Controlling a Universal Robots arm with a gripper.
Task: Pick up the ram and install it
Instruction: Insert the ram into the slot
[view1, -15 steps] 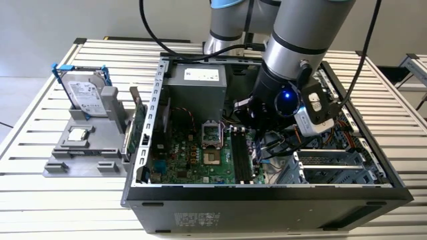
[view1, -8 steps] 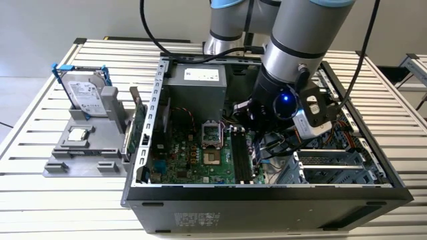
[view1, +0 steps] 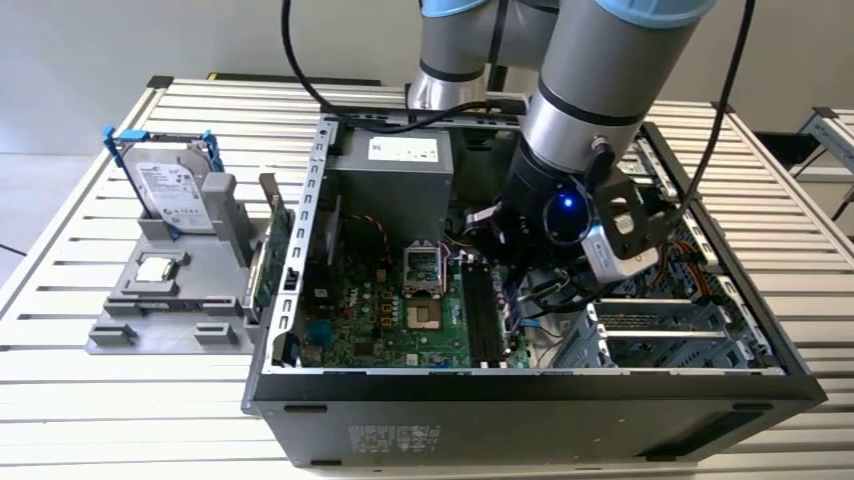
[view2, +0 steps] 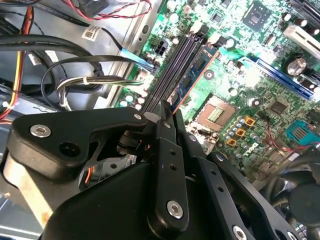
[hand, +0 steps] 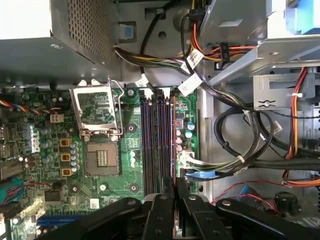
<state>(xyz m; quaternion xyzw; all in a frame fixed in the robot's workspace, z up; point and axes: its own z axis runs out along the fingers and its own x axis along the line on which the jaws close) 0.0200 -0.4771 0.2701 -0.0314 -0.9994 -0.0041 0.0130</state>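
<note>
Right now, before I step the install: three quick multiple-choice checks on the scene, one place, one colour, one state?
1. Where is the gripper?
A. Over the memory slots inside the case
B. Over the table outside it
C. Over the fixture

2. What colour is the frame around the hard drive?
A. Red
B. Blue
C. Yellow

3. How is the lid of the processor socket?
A. Clamped shut
B. Raised, with the socket empty
C. Covered by a fan

Answers:
1. A, both wrist views look down past it onto the slots.
2. B, blue bars edge the drive in the exterior view.
3. B, the bare contact grid shows.
</note>
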